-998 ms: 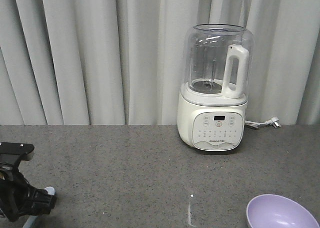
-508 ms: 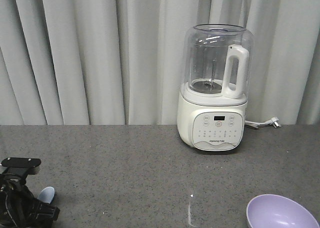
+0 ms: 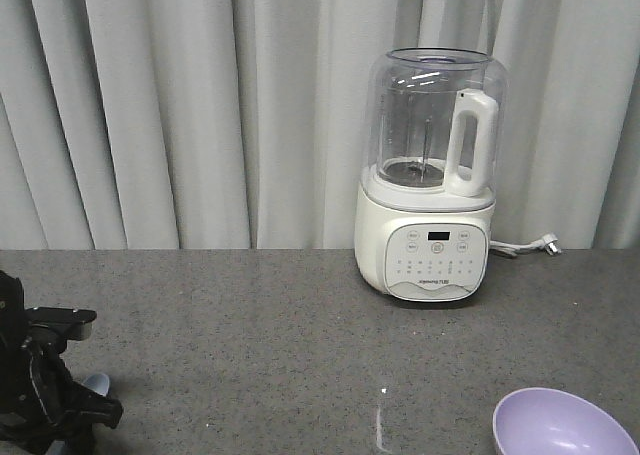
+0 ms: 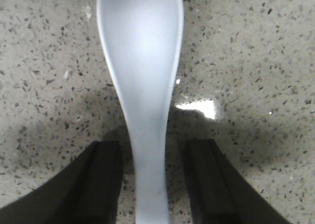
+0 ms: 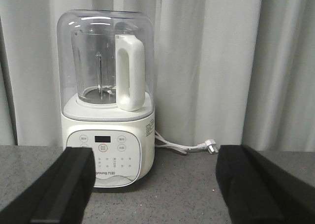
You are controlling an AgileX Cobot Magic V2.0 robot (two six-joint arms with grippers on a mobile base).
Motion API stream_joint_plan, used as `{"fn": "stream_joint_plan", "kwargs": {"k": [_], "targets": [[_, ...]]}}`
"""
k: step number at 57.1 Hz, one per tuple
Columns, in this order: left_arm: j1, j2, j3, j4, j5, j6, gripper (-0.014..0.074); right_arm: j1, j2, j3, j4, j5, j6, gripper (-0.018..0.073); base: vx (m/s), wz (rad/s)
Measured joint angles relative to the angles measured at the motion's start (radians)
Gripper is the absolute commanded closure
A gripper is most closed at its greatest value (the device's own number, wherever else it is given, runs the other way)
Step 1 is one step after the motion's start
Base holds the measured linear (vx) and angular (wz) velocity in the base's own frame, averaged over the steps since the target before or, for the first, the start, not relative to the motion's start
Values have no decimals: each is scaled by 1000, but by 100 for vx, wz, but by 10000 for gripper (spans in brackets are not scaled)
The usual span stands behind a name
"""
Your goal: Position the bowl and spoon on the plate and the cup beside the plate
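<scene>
Left wrist view shows left end effector parted astride the spoon, gaps either side.

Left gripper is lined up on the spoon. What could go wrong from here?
1. The left gripper is open astride the spoon handle, which sits nearer one finger. That finger may touch first and skid the spoon on the counter.
2. The grip would be around the middle of the spoon with the scoop out in front, so the spoon may droop or twist once lifted.
3. No plate shows in any view, so the drop spot is unconfirmed.
</scene>
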Motion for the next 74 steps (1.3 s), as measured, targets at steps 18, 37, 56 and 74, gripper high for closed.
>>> {"fn": "stream_joint_plan", "kwargs": {"k": [18,37,56,74], "targets": [[0,10,-10,33,11,-20,605,0,0,0,0,0,-29,5,0,0],[0,-19,-11,22,25,-21,603,-12,31,-81,23,341,52,13,0,0],[0,-232,-12,18,8,-23,603,-39,301,-355,25,836,99,13,0,0],[0,-331,-12,-2,8,-19,603,-39,516,-379,25,887,122,13,0,0]]}}
